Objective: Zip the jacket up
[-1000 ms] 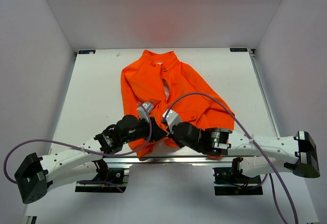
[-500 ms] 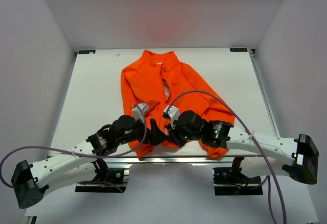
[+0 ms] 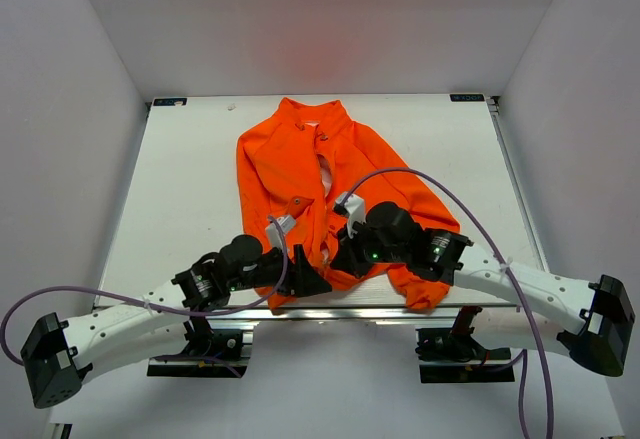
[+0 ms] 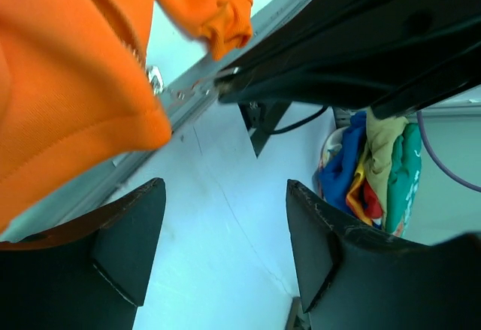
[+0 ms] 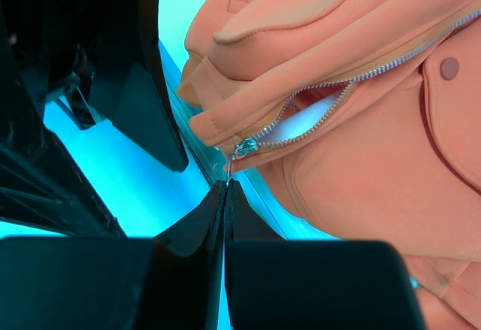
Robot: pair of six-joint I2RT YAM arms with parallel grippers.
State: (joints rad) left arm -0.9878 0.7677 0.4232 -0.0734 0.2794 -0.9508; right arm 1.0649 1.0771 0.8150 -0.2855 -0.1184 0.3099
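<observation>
The orange jacket (image 3: 290, 164) lies flat on the white table, collar far, hem at the near edge, front open at the chest with pale lining showing. My right gripper (image 5: 227, 184) is shut on the metal zipper pull; the slider (image 5: 244, 148) sits at the bottom hem, with the zipper teeth (image 5: 316, 112) apart above it. In the top view the right gripper (image 3: 338, 259) is over the hem. My left gripper (image 4: 225, 187) is open and empty, just below the hem corner (image 4: 68, 97) and just short of the table's near edge; it sits by the hem in the top view (image 3: 308, 282).
The table's metal front rail (image 3: 330, 311) runs right under both grippers. The jacket's right sleeve cuff (image 3: 420, 294) hangs at the near edge. A tub of coloured cloths (image 4: 376, 172) is on the floor below. White walls enclose the table.
The right wrist has turned, still over the hem. The left gripper has slid toward the near edge, under the hem corner.
</observation>
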